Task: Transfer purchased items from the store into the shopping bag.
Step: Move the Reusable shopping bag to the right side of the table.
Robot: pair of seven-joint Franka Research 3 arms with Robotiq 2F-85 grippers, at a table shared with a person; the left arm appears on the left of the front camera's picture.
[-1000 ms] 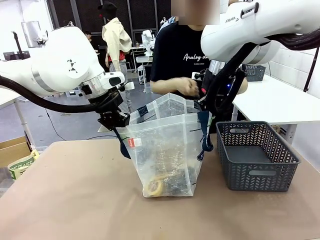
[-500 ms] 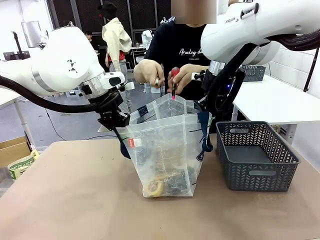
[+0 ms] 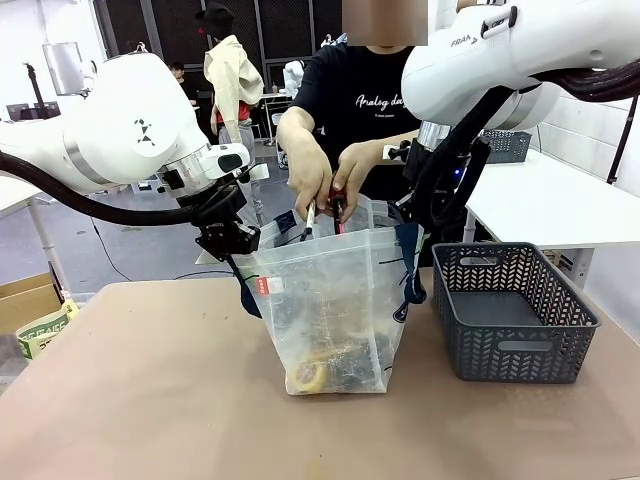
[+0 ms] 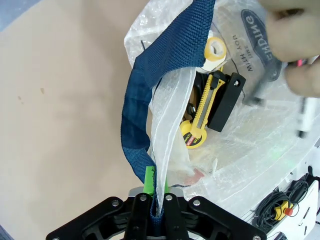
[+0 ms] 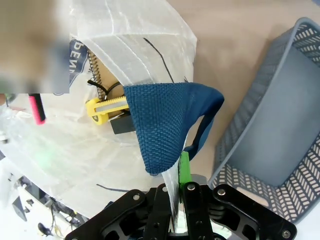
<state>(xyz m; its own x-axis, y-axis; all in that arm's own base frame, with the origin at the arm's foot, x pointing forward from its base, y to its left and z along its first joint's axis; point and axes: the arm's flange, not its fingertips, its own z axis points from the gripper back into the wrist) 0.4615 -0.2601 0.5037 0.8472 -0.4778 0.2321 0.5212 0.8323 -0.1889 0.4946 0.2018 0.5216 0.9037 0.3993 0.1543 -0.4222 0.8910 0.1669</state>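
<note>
The clear shopping bag [image 3: 330, 300] stands open mid-table. My left gripper [image 3: 232, 250] is shut on its left rim and navy strap [image 4: 145, 100]. My right gripper [image 3: 408, 215] is shut on the right rim and strap [image 5: 165, 125]. The person's hands [image 3: 325, 190] lower a pink marker [image 5: 36, 107] and another pen into the bag's mouth. Inside the bag lie a yellowish ring [image 3: 310, 375], a yellow utility knife [image 4: 202, 112], a tape roll [image 4: 215, 50] and a black box [image 4: 225, 100]. The dark grey store basket [image 3: 520, 350] sits to the right and looks empty.
The tan table [image 3: 150, 400] has free room in front and to the left of the bag. A cardboard box and a printed packet [image 3: 40, 330] sit past the table's left edge. A white table [image 3: 560, 205] stands behind the basket.
The person's hands rose behind the bag with two pens, then came down into its mouth. Both arms and the bag have held still.
</note>
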